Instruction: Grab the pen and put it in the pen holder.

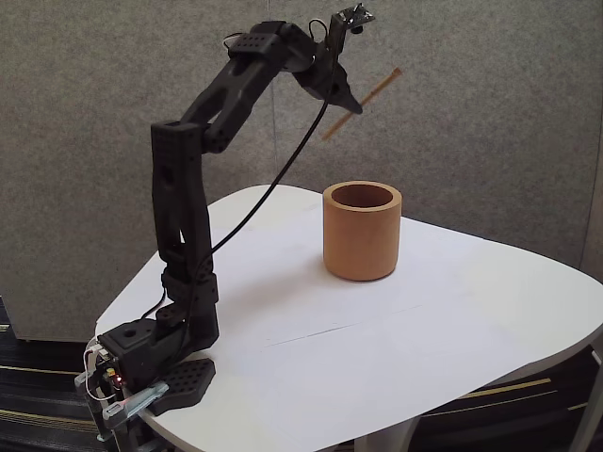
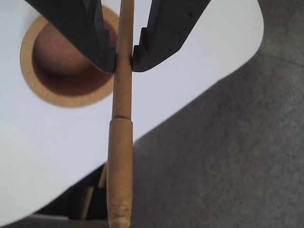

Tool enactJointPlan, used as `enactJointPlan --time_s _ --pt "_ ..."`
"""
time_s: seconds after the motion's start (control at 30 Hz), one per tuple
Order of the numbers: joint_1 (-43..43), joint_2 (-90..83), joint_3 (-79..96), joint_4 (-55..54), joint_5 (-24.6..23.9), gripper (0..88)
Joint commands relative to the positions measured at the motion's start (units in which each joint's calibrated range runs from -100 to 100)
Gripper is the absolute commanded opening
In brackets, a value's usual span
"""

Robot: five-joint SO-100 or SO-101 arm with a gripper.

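Note:
The black arm is raised high above the table, and my gripper [image 1: 349, 102] is shut on the pen [image 1: 367, 99], a thin light-brown stick tilted up to the right in the fixed view. From the wrist, the pen [image 2: 121, 142] runs down the middle, pinched between the two black fingers [image 2: 102, 52]. The tan-orange pen holder [image 1: 362, 231] stands upright on the white table, well below the gripper. In the wrist view its rim [image 2: 28, 71] and dark inside lie at the upper left, to the left of the pen.
The round white table [image 1: 377, 348] ends close behind the cup; grey carpet [image 2: 228, 156] lies beyond its edge. A black cable [image 1: 273, 188] hangs from the wrist down to the arm's base [image 1: 151, 367] at the table's left.

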Motion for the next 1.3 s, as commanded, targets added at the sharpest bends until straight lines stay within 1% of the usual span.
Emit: enactJointPlan --time_s 0.0,0.2,0.27,0.4,0.53,0.8,0.93,1.1,1.27 --pt "1.7 -2.1 -2.8 -6.9 4.0 0.6" --pt "1.8 -2.0 -1.9 -12.0 8.8 0.6" --pt "1.9 -2.5 2.8 -14.4 10.5 0.6" --pt "2.2 -4.2 16.2 -25.5 13.7 0.6" --pt "1.9 -8.3 27.3 -35.3 13.9 0.6" --pt "2.0 -12.8 44.0 -45.0 13.9 0.6" --pt "2.1 -13.9 50.6 -52.7 14.0 0.6" --pt "2.1 -13.9 58.3 -62.4 15.6 0.6" --pt "2.0 -13.9 64.0 -68.6 15.8 0.6"
